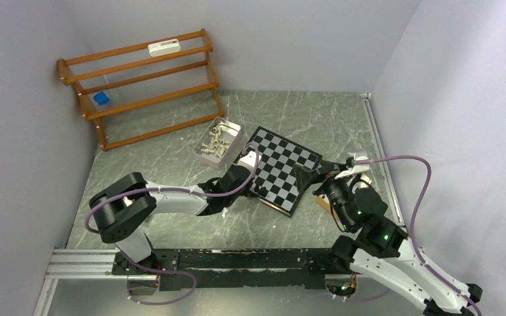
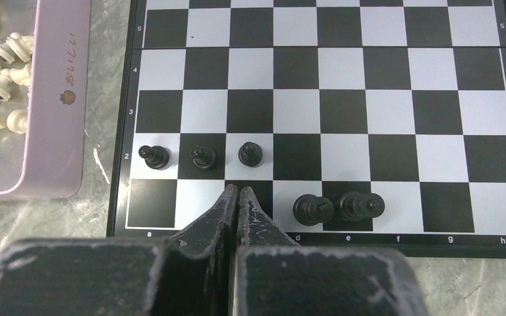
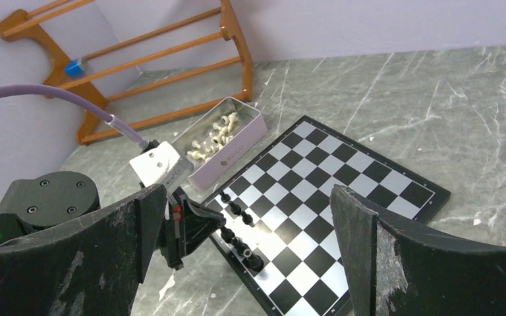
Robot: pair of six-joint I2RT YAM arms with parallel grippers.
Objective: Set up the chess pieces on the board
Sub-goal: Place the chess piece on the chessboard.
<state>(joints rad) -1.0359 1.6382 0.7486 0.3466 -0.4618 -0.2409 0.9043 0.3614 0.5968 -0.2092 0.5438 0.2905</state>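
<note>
Grey marbled table (image 1: 171, 217) carries everything you need. The checkered board (image 1: 283, 161) lies at an angle in the middle, and the lilac tray (image 2: 56, 99) of cream-white pieces (image 2: 0, 85) sits just beside its left corner.

Your right gripper (image 3: 250, 191) hangs off the board's right side, jaws spread wide and grasping nothing.

Your left gripper (image 2: 237, 197) is clenched tight on nothing. Its tips are over the near row, between a pawn (image 2: 250, 153) and a taller black piece (image 2: 313, 209).

Five black pieces stand on the board: three pawns in the second row and two larger ones (image 2: 362, 206) in the first.

I judge the next step is fetching another piece. Lift the left arm straight up before swinging away, because both neighbours are close enough to topple. Spread the fingers only once you are off the board.
</note>
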